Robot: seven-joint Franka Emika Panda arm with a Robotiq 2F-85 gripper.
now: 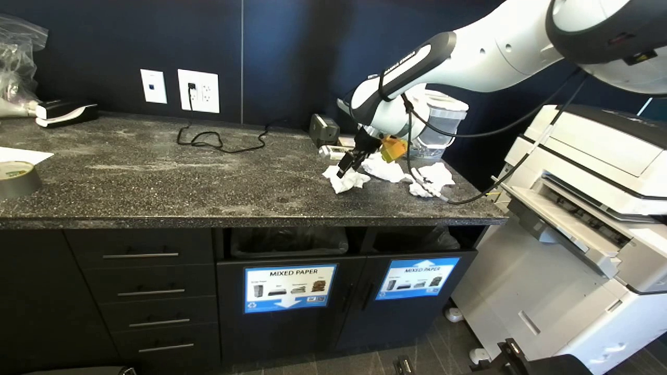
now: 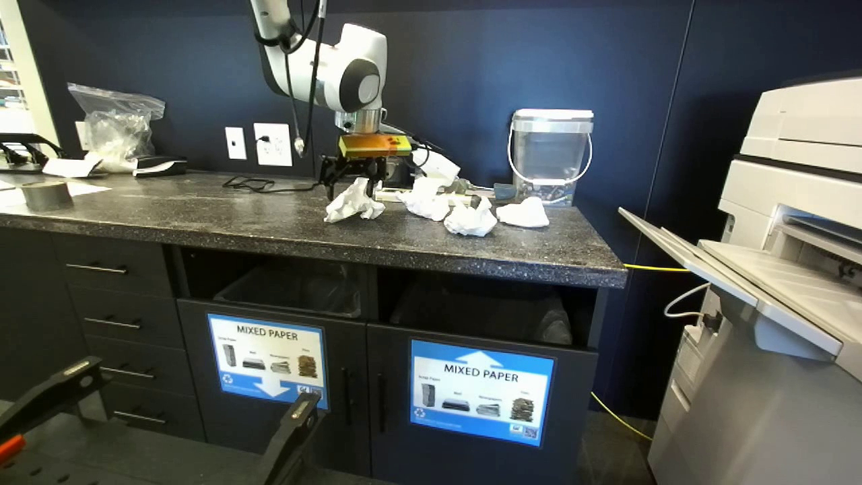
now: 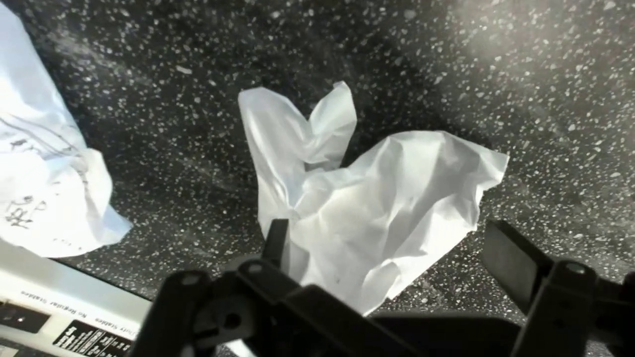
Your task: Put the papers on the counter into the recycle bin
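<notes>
Counter (image 1: 156,198): long, dark gray, speckly, w/ a thick edge.
Wall (image 1: 292,52): dark blue, behind the counter, w/ 2 white plates (image 1: 211,99).
Cabinet (image 1: 292,338): black, under the counter, w/ drawers (image 1: 156,268) on the L.
Printer (image 1: 599,146): big, off-white, just past the counter's R end in both exterior views.
Tub (image 2: 549,151): see-thru, white lid, at the back of the counter near the wall.
Recycle bin (image 2: 485,310): dark slot in the cabinet, blue sign (image 2: 481,377) below it.
Papers (image 2: 471,219): a few crumpled white bits, on the counter nr its R end.
Scrap (image 2: 353,202): the paper by the jaws; in an exterior view its long way slants, low end L, tip up R. In the wrist view 2 floppy tips point to the top & a wide corner points R.
Scribbled paper (image 3: 49,208): L edge of the wrist view, apart from the scrap.
Arm (image 1: 495,49): white & black, comes from upper R in an exterior view, slopes down L over the counter; wrist bent, jaws pointing down.
Jaws: spread wide, scrap b/w the 2 fingers (image 3: 511,267); can't tell if they touch it.
</notes>
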